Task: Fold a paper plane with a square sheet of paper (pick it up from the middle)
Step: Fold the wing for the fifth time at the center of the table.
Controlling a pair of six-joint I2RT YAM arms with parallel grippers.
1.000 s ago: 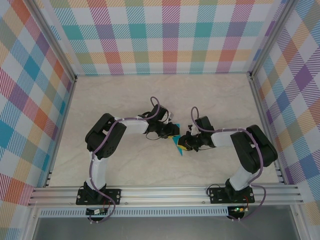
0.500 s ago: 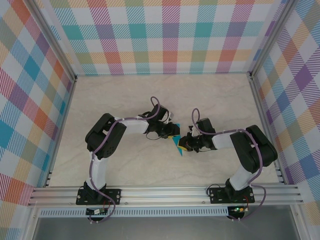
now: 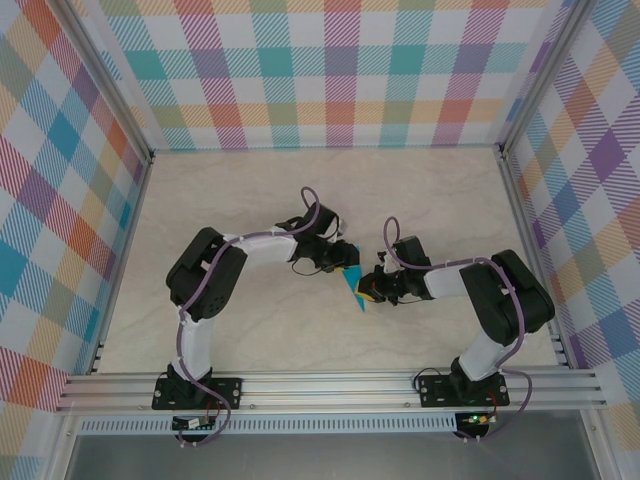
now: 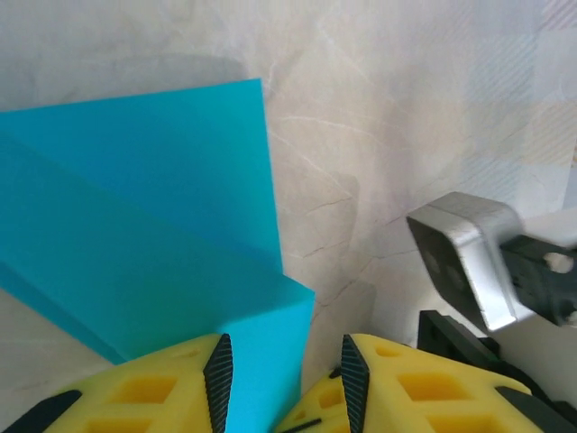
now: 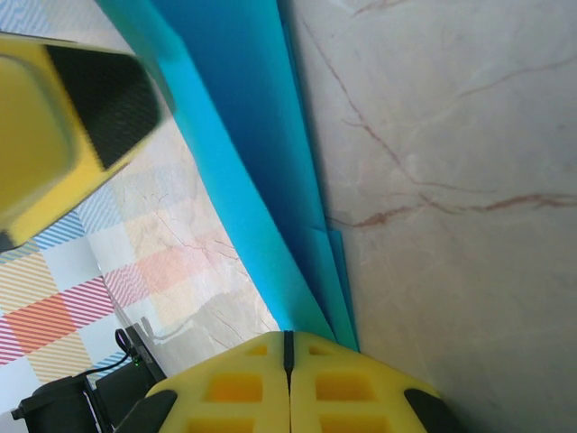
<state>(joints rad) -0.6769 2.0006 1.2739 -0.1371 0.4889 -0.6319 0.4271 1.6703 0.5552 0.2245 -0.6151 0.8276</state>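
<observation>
Both arms meet at the folded paper [image 4: 135,234] — right jaws clamped on it, left jaws parted astride it. Hold right firm; close left squarely.

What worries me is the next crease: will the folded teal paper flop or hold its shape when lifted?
Probably floppy: the folded paper bows in a curve out from the shut right gripper. Likely light and easy to crumple, since its layers look thin. The sharp creases may stiffen it slightly along the fold.
</observation>
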